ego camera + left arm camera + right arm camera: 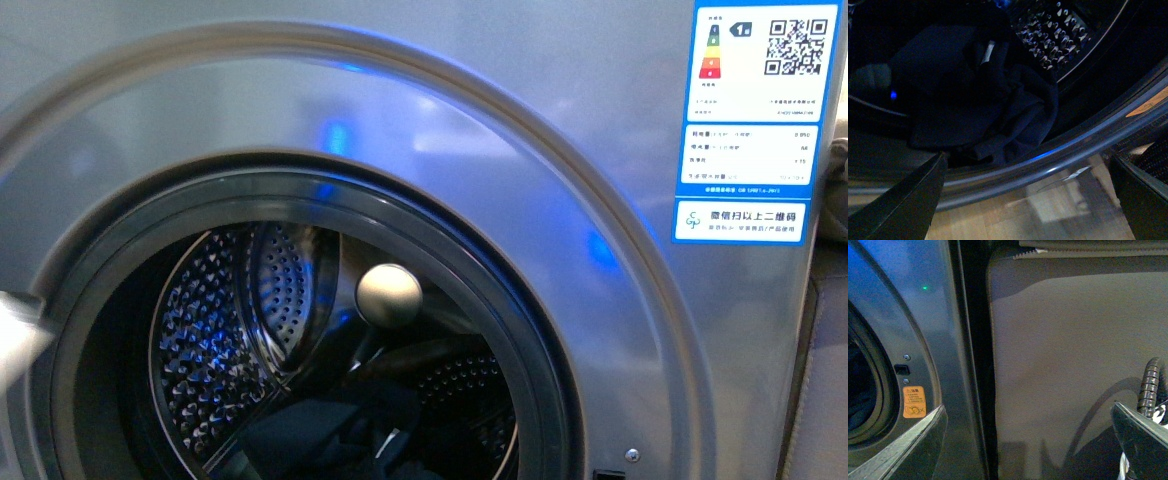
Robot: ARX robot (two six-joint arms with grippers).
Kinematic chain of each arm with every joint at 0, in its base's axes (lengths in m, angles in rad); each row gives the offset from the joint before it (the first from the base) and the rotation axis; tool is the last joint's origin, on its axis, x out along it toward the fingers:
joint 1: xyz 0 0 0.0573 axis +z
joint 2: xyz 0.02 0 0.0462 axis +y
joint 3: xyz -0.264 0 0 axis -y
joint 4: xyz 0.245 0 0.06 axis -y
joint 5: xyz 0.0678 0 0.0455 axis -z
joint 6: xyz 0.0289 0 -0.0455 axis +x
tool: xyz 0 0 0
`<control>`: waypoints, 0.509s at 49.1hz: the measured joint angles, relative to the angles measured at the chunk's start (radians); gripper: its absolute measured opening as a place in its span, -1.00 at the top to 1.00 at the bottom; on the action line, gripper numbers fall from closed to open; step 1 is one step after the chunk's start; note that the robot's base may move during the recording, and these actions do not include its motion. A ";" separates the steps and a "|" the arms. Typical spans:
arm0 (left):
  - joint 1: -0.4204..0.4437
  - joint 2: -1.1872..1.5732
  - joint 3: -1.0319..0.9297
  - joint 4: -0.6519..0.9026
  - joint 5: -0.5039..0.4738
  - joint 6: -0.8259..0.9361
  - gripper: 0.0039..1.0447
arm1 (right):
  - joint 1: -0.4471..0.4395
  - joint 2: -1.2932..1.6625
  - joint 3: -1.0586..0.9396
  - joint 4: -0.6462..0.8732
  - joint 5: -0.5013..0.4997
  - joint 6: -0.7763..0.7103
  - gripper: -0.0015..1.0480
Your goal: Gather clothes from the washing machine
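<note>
Front view: soft dark navy clothes (330,435) lie low in the perforated steel drum (205,335) of the grey-silver front-loading washing machine (520,110); the left pincer (1027,156) gapes empty before them, and the right pincer (1028,406) gapes empty beside the machine.

My left fingers (903,205), two dark matte wedges with flat inner faces and straight edges, my right fingers (903,450) of identical form with lighter grey inner faces, ribbed black conduit (1149,385) curving beside one right finger

Energy label (764,120) with QR code and grade 1 on washing machine (560,130), orange sticker (914,402) illegible
</note>
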 joint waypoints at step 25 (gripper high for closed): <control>-0.099 0.285 0.257 -0.006 -0.027 0.032 -0.88 | 0.000 0.000 0.000 0.000 0.000 0.000 -0.85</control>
